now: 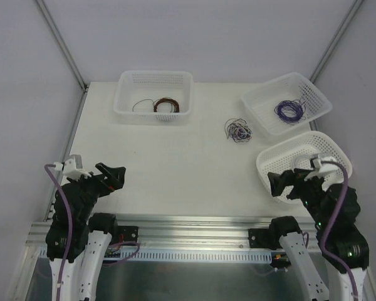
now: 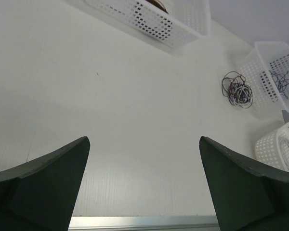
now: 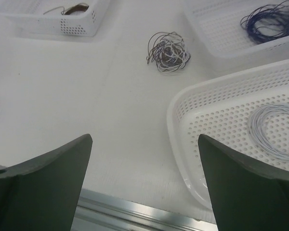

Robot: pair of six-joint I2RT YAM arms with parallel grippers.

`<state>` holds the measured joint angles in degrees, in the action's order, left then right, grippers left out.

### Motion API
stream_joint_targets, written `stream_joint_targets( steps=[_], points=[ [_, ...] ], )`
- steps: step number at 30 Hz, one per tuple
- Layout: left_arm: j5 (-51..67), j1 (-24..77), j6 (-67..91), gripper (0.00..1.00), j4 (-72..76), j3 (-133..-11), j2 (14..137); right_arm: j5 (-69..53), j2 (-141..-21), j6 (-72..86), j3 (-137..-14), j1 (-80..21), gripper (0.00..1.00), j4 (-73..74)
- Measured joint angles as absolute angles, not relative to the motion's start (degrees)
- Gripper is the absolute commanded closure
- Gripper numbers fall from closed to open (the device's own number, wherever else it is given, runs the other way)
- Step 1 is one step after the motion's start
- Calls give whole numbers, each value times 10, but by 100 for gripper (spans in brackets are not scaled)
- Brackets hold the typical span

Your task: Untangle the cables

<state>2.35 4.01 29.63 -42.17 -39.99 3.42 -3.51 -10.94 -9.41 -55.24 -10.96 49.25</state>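
The cables (image 1: 238, 131) (image 2: 238, 90) (image 3: 169, 52) lie as a small dark and purple clump on the bare table (image 1: 175, 169). They sit just beside the near-left wall of the purple basket (image 1: 258, 116), with a thin strip of table between clump and wall. A wound purple coil (image 1: 289, 111) lies inside that basket.

The left gripper (image 1: 111, 176) (image 2: 144, 139) is spread wide and holds nothing. It hangs well apart from the purple basket, off toward the near left corner of the table. In its wrist view the clump shows far ahead and to the right, short of the basket.

The right gripper (image 1: 277, 184) (image 3: 145, 137) is also spread wide and empty. It hangs on the near side of the purple basket, at the left rim of the white basket (image 1: 263, 160) (image 3: 176, 110), which stands just beside the purple one. A pale coil (image 3: 277, 127) rests in the white basket. In this wrist view the clump lies ahead of the open gap, slightly right of its middle and well apart from both fingers.

A third basket (image 1: 144, 116), with a red-brown coil (image 1: 166, 105) in it, stands well to the left of the purple basket. Neither gripper touches the cables.
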Motion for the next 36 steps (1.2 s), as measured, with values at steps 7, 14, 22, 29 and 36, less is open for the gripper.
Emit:
stream_joint_targets(
  steps=[7, 14, 22, 29, 36],
  points=[
    [56, 40, 299, 1, -385, -387, 183, -65, -362, -66, -561, -110, 3, 432],
    [113, 40, 271, 1, -314, -314, 219, -47, -615, -33, -562, -110, 7, 296],
    [148, 40, 248, 1, -272, -300, 210, 3, -830, 8, -610, -109, 15, 151],
    [150, 40, 246, 1, -266, -295, 194, 44, -976, 35, -680, -110, 20, 78],
    [156, 40, 246, 1, -261, -291, 190, 57, -1075, 46, -719, -129, 35, 74]
  ],
)
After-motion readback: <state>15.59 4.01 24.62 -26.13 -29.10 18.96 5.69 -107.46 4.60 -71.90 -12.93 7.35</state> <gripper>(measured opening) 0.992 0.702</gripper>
